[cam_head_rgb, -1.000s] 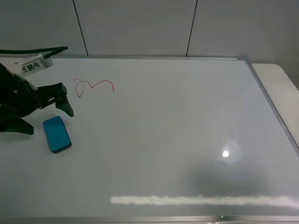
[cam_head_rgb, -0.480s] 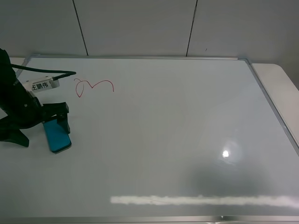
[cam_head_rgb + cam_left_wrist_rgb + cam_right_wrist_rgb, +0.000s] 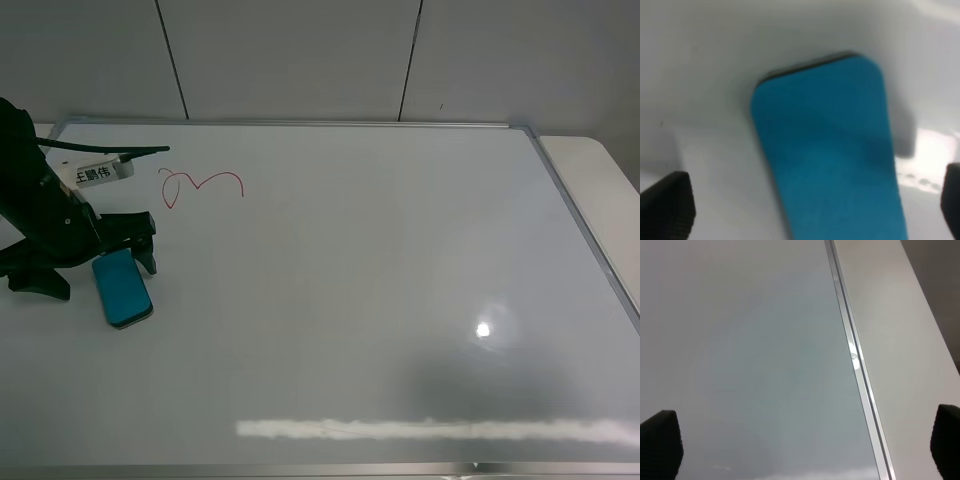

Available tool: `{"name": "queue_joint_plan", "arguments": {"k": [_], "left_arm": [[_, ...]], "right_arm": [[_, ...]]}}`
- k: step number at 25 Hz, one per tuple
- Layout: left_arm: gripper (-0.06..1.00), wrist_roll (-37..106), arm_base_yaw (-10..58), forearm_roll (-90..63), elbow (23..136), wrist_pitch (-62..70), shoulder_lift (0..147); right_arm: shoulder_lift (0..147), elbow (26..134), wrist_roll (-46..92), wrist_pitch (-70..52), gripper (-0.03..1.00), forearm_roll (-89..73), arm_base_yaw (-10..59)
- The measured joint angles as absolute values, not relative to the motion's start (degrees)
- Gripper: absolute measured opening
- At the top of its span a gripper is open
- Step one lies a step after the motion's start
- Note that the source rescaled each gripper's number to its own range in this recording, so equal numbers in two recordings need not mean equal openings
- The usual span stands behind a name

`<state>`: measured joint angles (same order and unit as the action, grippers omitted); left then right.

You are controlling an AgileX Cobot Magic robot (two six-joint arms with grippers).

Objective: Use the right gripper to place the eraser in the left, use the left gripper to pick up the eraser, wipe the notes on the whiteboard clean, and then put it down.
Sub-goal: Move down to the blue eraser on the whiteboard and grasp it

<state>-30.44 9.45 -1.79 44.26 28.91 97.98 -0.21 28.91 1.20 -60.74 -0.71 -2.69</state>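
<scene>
The teal-blue eraser (image 3: 123, 289) lies flat on the whiteboard (image 3: 400, 250) near its left edge, and it fills the middle of the left wrist view (image 3: 825, 150). My left gripper (image 3: 100, 272) is open, low over the eraser's far end, with one black finger (image 3: 667, 205) on each side of it and no grip. The red notes (image 3: 200, 185) are just beyond and right of the gripper. My right gripper (image 3: 804, 440) is open and empty over the board's right frame (image 3: 855, 360). It is out of the exterior view.
A pale table surface (image 3: 600, 180) runs along the board's right side beyond the silver frame. A grey panelled wall (image 3: 300, 50) stands behind the board. A bright light glare (image 3: 484, 329) sits on the board's right half.
My left gripper swung down from beside the notes to the eraser's far end, then eased back slightly. The eraser and notes have not moved.
</scene>
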Motion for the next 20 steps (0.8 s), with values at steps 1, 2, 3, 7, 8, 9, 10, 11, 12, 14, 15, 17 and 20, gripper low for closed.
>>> {"name": "queue_joint_plan", "arguments": {"k": [1, 2, 3, 7, 8, 9, 10, 11, 12, 14, 15, 17, 20], "left_arm": [[1.00, -30.5, 9.5, -1.8, 44.3, 28.8, 98.2], [1.00, -30.6, 9.5, -1.6, 44.3, 28.7, 98.3], [1.00, -30.7, 9.5, -1.5, 44.3, 28.6, 98.4], [1.00, -32.3, 10.0, 0.0, 44.3, 28.4, 98.5], [1.00, -32.7, 10.4, 0.6, 44.3, 28.4, 98.6], [1.00, -33.6, 11.1, 1.5, 44.3, 28.1, 98.9], [1.00, -34.1, 11.4, 2.0, 44.3, 27.8, 99.1], [1.00, -34.4, 11.5, 2.3, 44.3, 27.5, 99.2], [1.00, -34.6, 11.5, 2.5, 44.3, 27.5, 99.4], [1.00, -34.8, 11.5, 2.7, 44.3, 27.4, 99.5], [1.00, -34.8, 11.5, 2.7, 44.3, 27.4, 99.5], [0.98, -34.9, 11.5, 2.8, 44.3, 27.4, 99.5], [0.97, -34.9, 11.5, 3.2, 44.3, 27.4, 99.5]], "right_arm": [[-0.2, 28.9, 1.2, -60.7, 1.00, -0.7, -2.7], [-0.2, 28.9, 1.2, -60.7, 1.00, -0.7, -2.7], [-0.2, 28.9, 1.2, -60.7, 1.00, -0.7, -2.7], [-0.2, 28.9, 1.2, -60.7, 1.00, -0.7, -2.7], [-0.2, 28.9, 1.2, -60.7, 1.00, -0.7, -2.7], [-0.2, 28.9, 1.2, -60.7, 1.00, -0.7, -2.7], [-0.2, 28.9, 1.2, -60.7, 1.00, -0.7, -2.7], [-0.2, 28.9, 1.2, -60.7, 1.00, -0.7, -2.7], [-0.2, 28.9, 1.2, -60.7, 1.00, -0.7, -2.7], [-0.2, 28.9, 1.2, -60.7, 1.00, -0.7, -2.7], [-0.2, 28.9, 1.2, -60.7, 1.00, -0.7, -2.7], [-0.2, 28.9, 1.2, -60.7, 1.00, -0.7, -2.7], [-0.2, 28.9, 1.2, -60.7, 1.00, -0.7, -2.7]]}}
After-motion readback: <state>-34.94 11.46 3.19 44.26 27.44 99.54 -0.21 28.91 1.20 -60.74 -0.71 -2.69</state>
